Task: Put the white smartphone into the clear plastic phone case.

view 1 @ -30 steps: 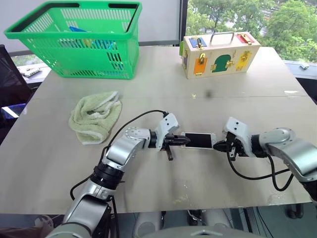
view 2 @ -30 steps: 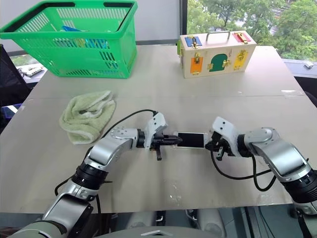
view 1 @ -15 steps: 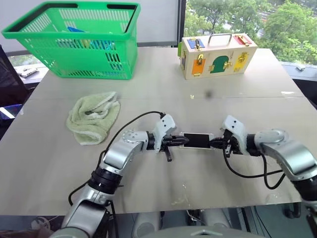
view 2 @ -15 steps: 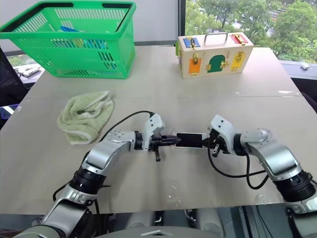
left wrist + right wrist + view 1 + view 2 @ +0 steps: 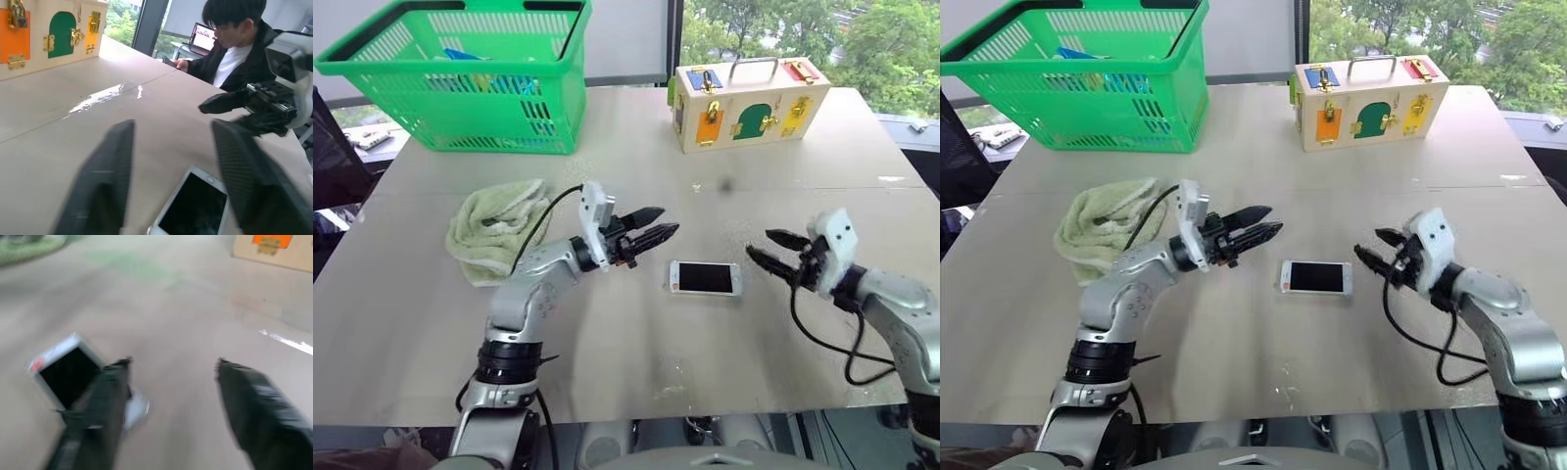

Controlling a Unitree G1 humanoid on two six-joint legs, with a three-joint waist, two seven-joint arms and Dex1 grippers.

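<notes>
The white smartphone (image 5: pixel 705 278) lies flat on the table, dark screen up, between my two grippers; it also shows as the phone (image 5: pixel 195 208) and the phone (image 5: pixel 66 373) in the wrist views. I cannot tell the clear plastic phone case apart from the phone. My left gripper (image 5: pixel 666 220) hovers open above the table, left of the phone and clear of it. To the phone's right my right gripper (image 5: pixel 760 243) is raised and open, touching nothing. The left wrist view looks past its own fingers (image 5: pixel 105 171) to the right gripper (image 5: pixel 234 105).
A green basket (image 5: pixel 460 78) with items stands at the back left. A crumpled green towel (image 5: pixel 499 227) lies left of my left arm. A wooden latch box (image 5: pixel 749 103) sits at the back right. A person (image 5: pixel 234 44) sits beyond the table's right side.
Both grippers were shut at the phone's two ends; they have opened, lifted off the table and drawn back from it. The phone stays lying in place.
</notes>
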